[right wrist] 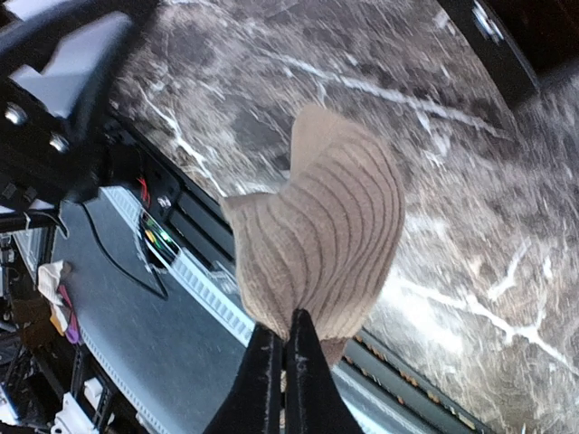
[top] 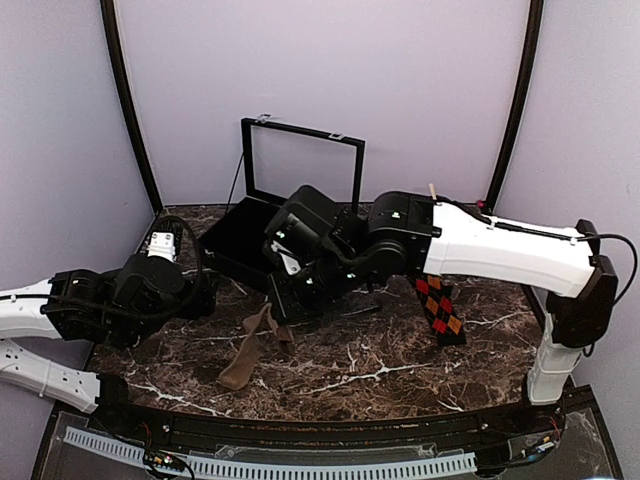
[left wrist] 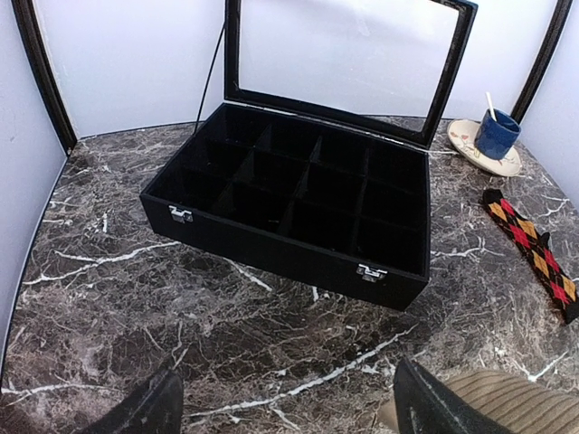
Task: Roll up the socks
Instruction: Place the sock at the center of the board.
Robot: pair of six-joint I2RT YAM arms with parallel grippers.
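Observation:
One sock (top: 248, 350) hangs tan-brown side out from my right gripper (top: 277, 312), its lower end on the marble. In the right wrist view the jaws (right wrist: 289, 324) are shut on the ribbed tan fabric (right wrist: 326, 226). The other sock (top: 440, 308) lies flat at the right, argyle side up, and also shows in the left wrist view (left wrist: 534, 253). My left gripper (left wrist: 289, 402) is open and empty, low over the marble left of the tan sock (left wrist: 516, 398). In the top view the left gripper (top: 200, 298) sits left of the box front.
An open black compartment box (top: 235, 240) with a raised glass lid (top: 305, 165) stands at the back centre; its front wall (left wrist: 271, 249) faces my left gripper. A blue cup on a saucer (left wrist: 496, 136) stands at the back right. The table's front edge (top: 330, 425) is near the hanging sock.

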